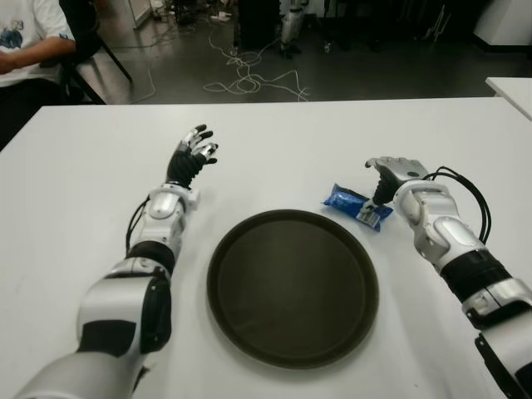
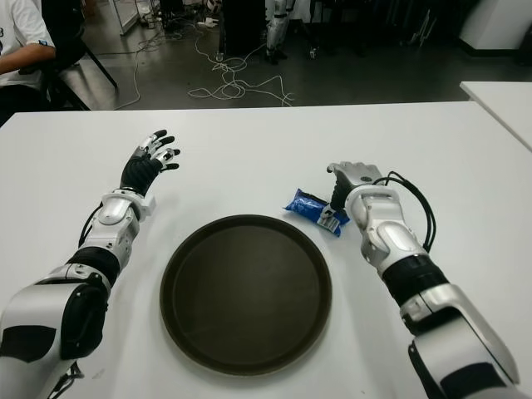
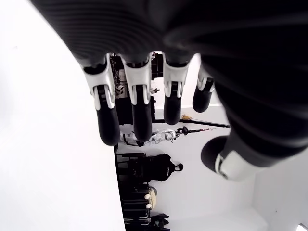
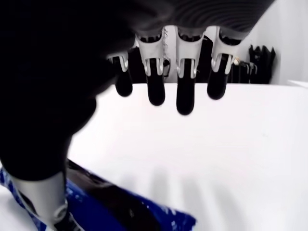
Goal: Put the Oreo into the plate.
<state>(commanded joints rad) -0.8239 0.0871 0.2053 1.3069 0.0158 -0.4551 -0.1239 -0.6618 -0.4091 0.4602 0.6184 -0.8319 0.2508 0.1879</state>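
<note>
The Oreo (image 1: 357, 206) pack looks light, crinkly and slippery; the open right hand (image 1: 392, 173) should pinch its middle.

No legible text, brand, number or sign appeared in any view. The blue Oreo packet (image 1: 357, 205) showed white marks too small to read, and the printed graphic on the seated person's white shirt (image 1: 12, 38) was likewise indecipherable.

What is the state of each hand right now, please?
Left hand: open, fingers spread, holding nothing, to the left of the plate.
Right hand: open over the Oreo packet, thumb by it, no grasp yet.
</note>
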